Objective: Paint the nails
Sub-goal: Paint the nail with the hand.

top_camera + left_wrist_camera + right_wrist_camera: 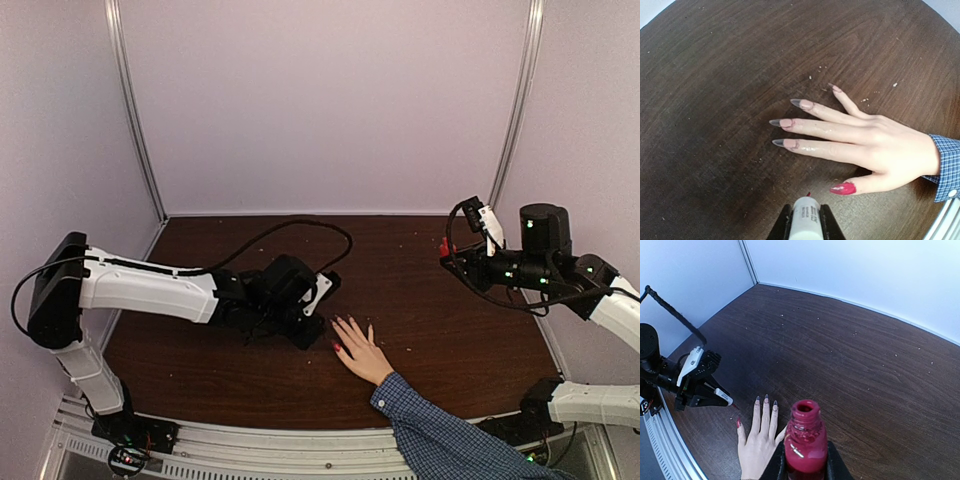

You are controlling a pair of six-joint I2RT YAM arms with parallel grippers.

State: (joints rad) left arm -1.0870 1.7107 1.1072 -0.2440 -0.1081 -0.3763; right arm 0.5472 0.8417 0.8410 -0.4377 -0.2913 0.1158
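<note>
Closest in, your left end effector [805, 222] is pinching the white brush cap [805, 212] between its fingers, with the red bristle tip [808, 194] pointing out just beside the thumbnail [842, 189], which is already showing glossy red. Past it the hand [880, 145] is lying palm down on the worktop [715, 100], fingers spread. The other four nails [782, 122] are sitting bare at the fingertips, pointing away from the checked sleeve [947, 167].

You are not taking hold of anything here. The nails are likely stiff, narrow, curved and slick, and they belong to an artificial hand that cannot flinch. So you should be letting only the soft bristles touch and stroking along each nail with light pressure.

Beyond the fingertips and to their side, the worktop is lying open for approach. Well apart on the right, your right end effector [805, 467] is clamping the uncapped polish bottle [805, 440] upright. You should be watching the near rail [300, 450] and the enclosure walls [330, 100] when swinging either arm.
</note>
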